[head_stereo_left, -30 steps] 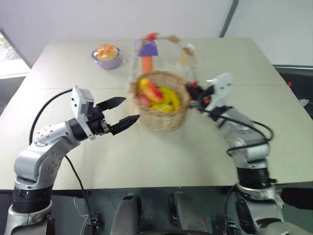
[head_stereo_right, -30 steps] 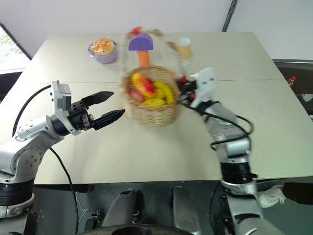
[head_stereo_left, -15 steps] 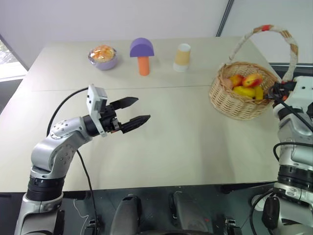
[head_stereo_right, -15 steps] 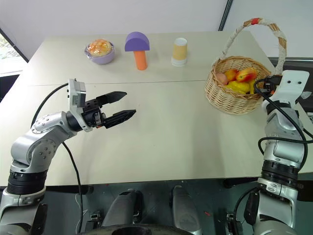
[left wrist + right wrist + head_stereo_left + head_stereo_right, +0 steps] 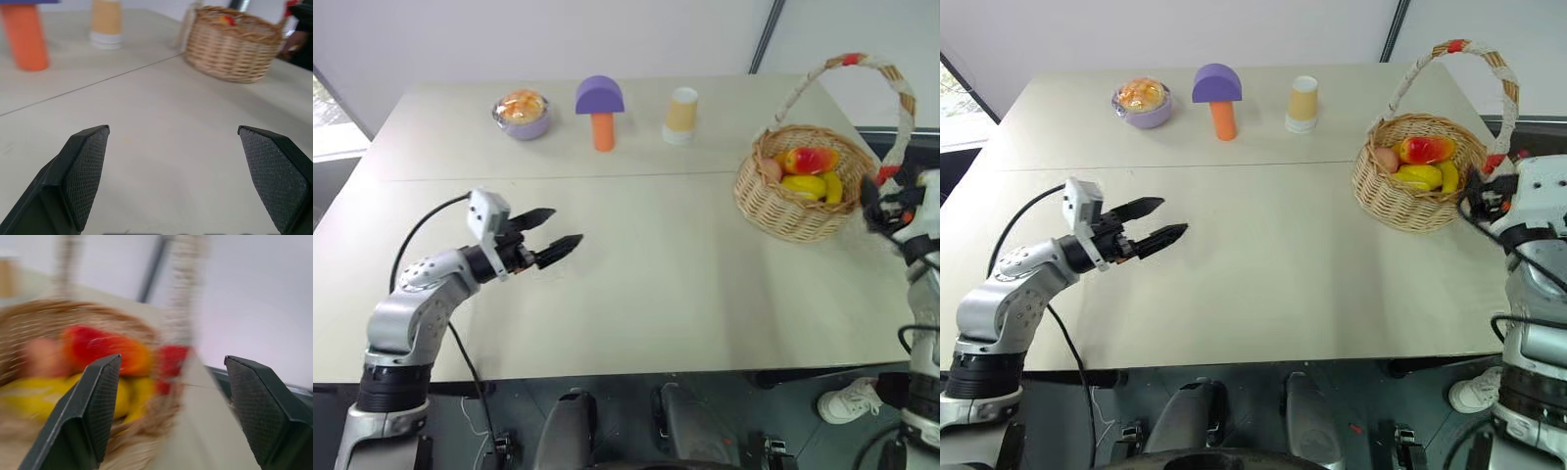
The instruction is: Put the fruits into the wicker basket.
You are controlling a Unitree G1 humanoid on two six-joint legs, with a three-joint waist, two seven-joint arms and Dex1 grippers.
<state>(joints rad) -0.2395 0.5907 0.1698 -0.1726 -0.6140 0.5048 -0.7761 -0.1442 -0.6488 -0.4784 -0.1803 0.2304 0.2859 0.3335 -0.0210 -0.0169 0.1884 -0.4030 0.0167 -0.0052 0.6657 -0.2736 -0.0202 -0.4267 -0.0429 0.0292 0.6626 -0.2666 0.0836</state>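
Observation:
The wicker basket (image 5: 800, 211) stands near the table's right edge, its white-wrapped handle (image 5: 896, 83) arching over it. Inside lie the fruits: a red-and-yellow mango-like one (image 5: 811, 159), a yellow lemon (image 5: 803, 184), a pink round one (image 5: 771, 169) and a banana (image 5: 832, 186). My right gripper (image 5: 1474, 201) hovers just right of the basket's rim, open; in the right wrist view its fingers (image 5: 95, 406) stand wide apart before the basket. Far to the left, my left gripper (image 5: 566, 225) is open and empty, low over bare table, pointing toward the basket (image 5: 230, 46).
Along the back of the table stand a purple bowl (image 5: 523, 110) with orange contents, an orange stem with a purple dome cap (image 5: 600, 116) and a paper cup (image 5: 681, 115). The basket sits close to the right table edge (image 5: 901, 284).
The basket travelled from the table's middle to the right side in my right gripper, which then opened and drew off to the right. My left gripper sank lower.

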